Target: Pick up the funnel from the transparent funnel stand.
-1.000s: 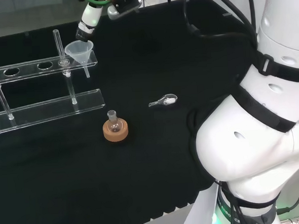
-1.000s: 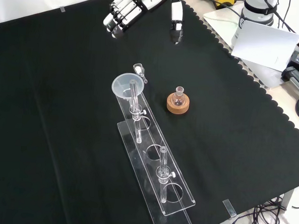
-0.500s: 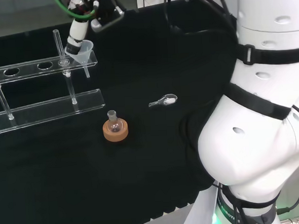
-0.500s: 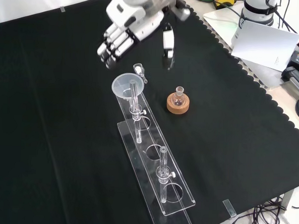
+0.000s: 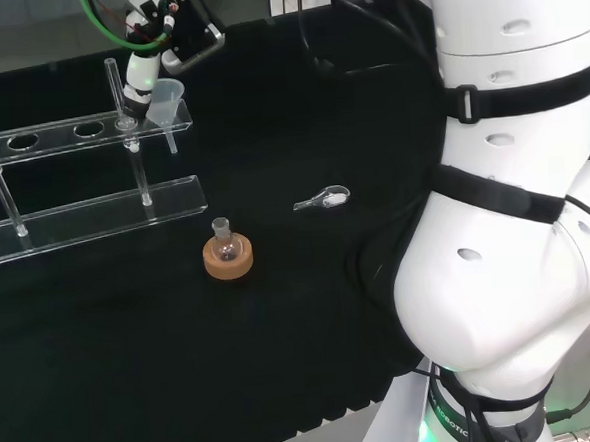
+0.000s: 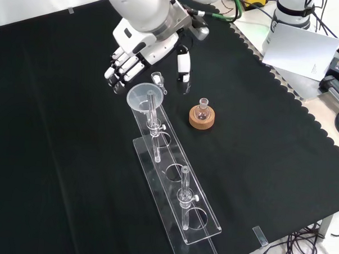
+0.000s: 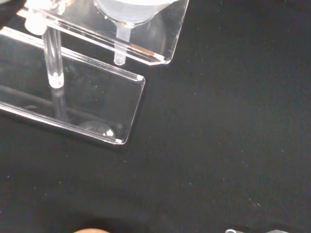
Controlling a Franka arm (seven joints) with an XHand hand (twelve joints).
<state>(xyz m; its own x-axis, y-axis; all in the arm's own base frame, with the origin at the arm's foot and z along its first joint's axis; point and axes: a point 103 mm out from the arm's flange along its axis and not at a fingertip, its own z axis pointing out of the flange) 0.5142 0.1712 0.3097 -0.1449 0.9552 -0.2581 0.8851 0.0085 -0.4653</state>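
Observation:
The clear funnel (image 5: 164, 101) sits in the end hole of the transparent stand (image 5: 84, 218), its stem hanging below the upper shelf. In the front view the funnel (image 6: 141, 97) is at the far end of the stand (image 6: 206, 218). The black and white hand (image 6: 142, 41) hovers just above and beyond it, open. Its fingers (image 6: 118, 73) reach down to the funnel's left and the thumb (image 6: 184, 68) to its right, none touching the rim. In the head view a finger (image 5: 141, 75) hangs right at the funnel's far side. The wrist view looks down on the funnel (image 7: 131, 7) and the stand's base plate (image 7: 97, 107).
A small flask on a cork ring (image 6: 202, 114) stands right of the stand in the front view, nearer in the head view (image 5: 227, 253). A small clear scoop (image 5: 324, 197) lies on the cloth. The arm's white links (image 5: 515, 218) bulk at the head view's right.
The hand has come down from the cloth's far edge toward the funnel, still open, and now straddles it from above. The arm's links have swung with it.

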